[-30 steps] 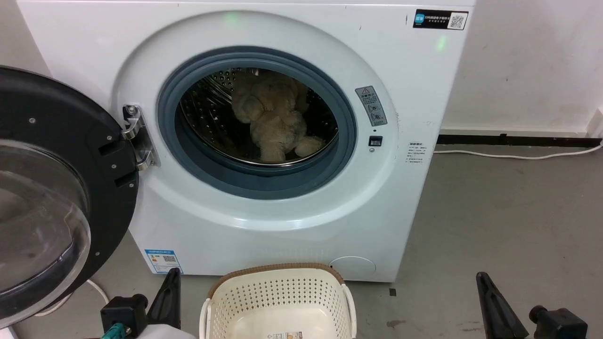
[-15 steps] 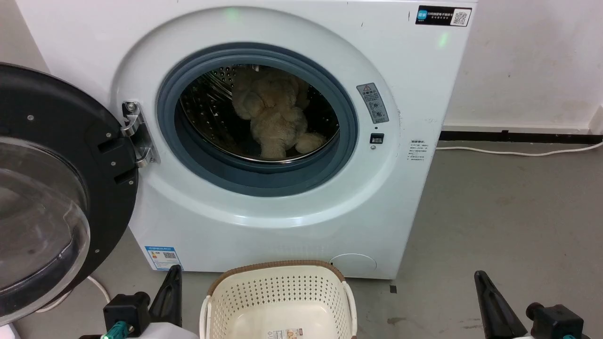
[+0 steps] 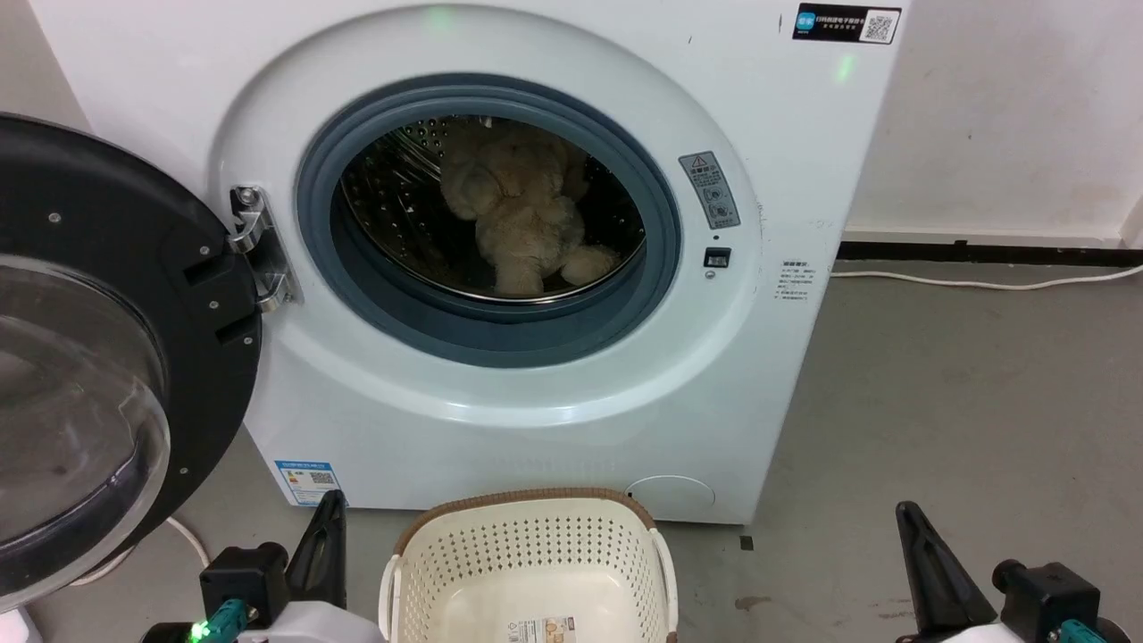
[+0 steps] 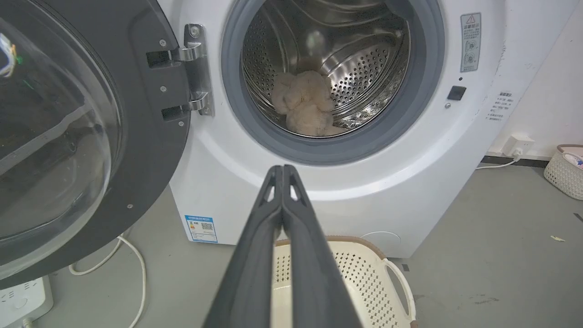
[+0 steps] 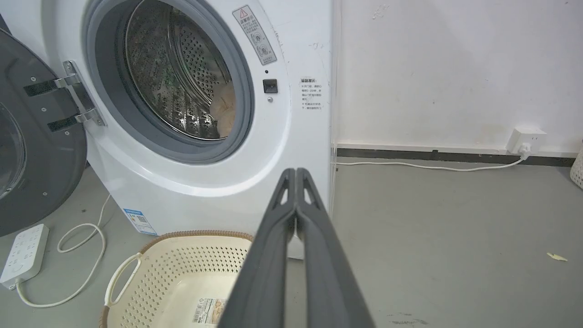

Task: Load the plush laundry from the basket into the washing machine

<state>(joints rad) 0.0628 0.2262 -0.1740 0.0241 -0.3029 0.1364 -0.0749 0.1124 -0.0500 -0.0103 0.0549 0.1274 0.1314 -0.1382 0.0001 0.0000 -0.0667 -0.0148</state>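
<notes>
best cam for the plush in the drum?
Left wrist view: it looks straight into the drum, and the plush laundry lies well lit. Head view shows it whole but dim. Right wrist view catches just a sliver behind the port rim.

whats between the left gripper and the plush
In the left wrist view, the washing machine front and its grey port ring lie between the left gripper and the plush laundry.

Plush laundry [image 3: 522, 219] in washing machine [image 3: 786, 339]
</notes>
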